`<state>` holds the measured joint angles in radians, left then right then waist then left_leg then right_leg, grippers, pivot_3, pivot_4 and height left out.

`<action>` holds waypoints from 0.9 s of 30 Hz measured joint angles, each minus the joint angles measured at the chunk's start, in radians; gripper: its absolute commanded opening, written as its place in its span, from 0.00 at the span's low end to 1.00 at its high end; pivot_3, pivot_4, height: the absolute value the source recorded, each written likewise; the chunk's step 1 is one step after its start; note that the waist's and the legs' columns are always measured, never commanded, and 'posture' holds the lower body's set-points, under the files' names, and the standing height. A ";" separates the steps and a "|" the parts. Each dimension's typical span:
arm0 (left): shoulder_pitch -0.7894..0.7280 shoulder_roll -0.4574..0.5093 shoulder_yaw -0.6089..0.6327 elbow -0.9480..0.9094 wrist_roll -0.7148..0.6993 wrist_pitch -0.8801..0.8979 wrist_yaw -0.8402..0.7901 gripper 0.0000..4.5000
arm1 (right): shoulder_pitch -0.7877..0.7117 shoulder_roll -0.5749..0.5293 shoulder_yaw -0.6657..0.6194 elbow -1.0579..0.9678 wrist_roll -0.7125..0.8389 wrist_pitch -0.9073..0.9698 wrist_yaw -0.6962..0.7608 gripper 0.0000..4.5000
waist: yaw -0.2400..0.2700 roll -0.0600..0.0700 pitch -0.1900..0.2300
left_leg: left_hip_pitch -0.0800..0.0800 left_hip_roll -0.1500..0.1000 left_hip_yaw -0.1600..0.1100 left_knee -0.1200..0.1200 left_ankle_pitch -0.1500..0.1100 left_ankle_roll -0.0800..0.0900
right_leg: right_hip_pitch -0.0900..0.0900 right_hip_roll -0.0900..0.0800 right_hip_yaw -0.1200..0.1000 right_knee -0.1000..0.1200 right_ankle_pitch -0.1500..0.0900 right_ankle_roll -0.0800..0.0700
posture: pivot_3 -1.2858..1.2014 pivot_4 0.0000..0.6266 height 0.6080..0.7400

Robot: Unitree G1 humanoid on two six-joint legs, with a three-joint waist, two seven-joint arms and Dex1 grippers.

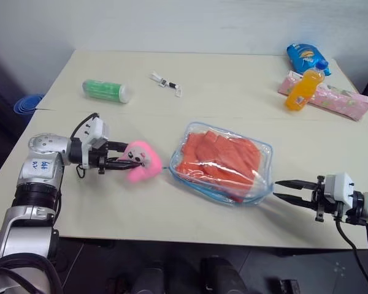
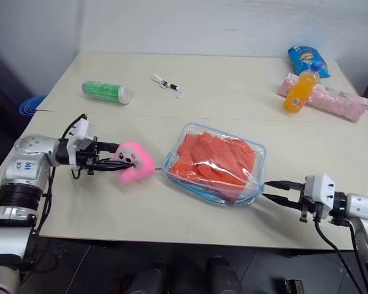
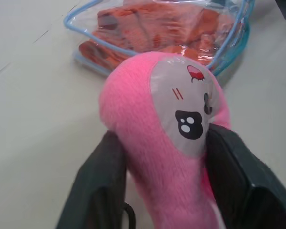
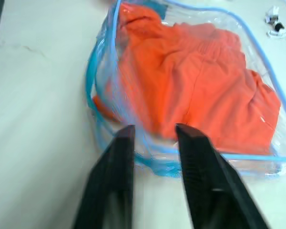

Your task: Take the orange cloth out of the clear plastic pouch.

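I read this as a robot test room rather than a home: a bare cream table (image 1: 190, 79) against a plain pale wall (image 1: 172, 24). Unrelated props lie scattered on it: green cylinder (image 1: 106, 90), orange drink bottle (image 1: 304, 89), blue snack bag (image 1: 306, 58), pink patterned pack (image 1: 340, 100).

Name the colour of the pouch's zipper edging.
Light blue edging on the clear plastic pouch, best in the right wrist view.

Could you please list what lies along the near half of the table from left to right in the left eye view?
Left gripper → pink plush toy → clear pouch with the orange cloth inside → right gripper.
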<state>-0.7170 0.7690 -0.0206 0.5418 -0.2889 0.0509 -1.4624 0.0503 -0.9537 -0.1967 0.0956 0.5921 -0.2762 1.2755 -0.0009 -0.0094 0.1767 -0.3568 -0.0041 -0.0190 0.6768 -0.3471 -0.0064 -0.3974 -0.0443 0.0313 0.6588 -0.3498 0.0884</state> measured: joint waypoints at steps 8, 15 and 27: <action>0.037 0.022 -0.018 -0.146 0.010 -0.184 -0.039 1.00 | 0.406 0.016 -0.301 -0.357 0.082 0.259 -0.044 0.99 | 0.006 -0.001 0.001 | 0.000 0.000 0.000 -0.002 -0.003 0.005 | 0.001 0.000 0.001 -0.003 0.000 0.000 | 0.52 0.24 1.00; 0.019 -0.171 -0.089 -0.144 0.036 -0.371 -0.031 1.00 | 0.473 0.209 -0.311 -0.627 0.082 0.273 -0.175 0.99 | 0.005 -0.001 0.001 | 0.001 -0.001 0.000 -0.001 -0.003 0.005 | 0.002 0.001 0.001 -0.001 0.000 0.001 | 0.52 0.24 1.00; -0.115 -0.342 -0.233 0.153 0.271 -0.629 0.139 0.88 | 0.504 0.341 -0.153 -0.719 -0.118 0.194 -0.273 1.00 | 0.001 -0.002 0.001 | 0.001 -0.001 0.001 0.001 -0.003 0.005 | 0.001 0.002 0.001 0.000 0.001 0.001 | 0.52 0.24 1.00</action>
<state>-0.8321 0.4268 -0.2536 0.6950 -0.0184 -0.5781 -1.3238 0.5540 -0.6130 -0.3493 -0.6230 0.4739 -0.0819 1.0020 0.0001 -0.0110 0.1776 -0.3561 -0.0047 -0.0179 0.6780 -0.3504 -0.0011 -0.3960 -0.0422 0.0326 0.6586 -0.3491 0.0899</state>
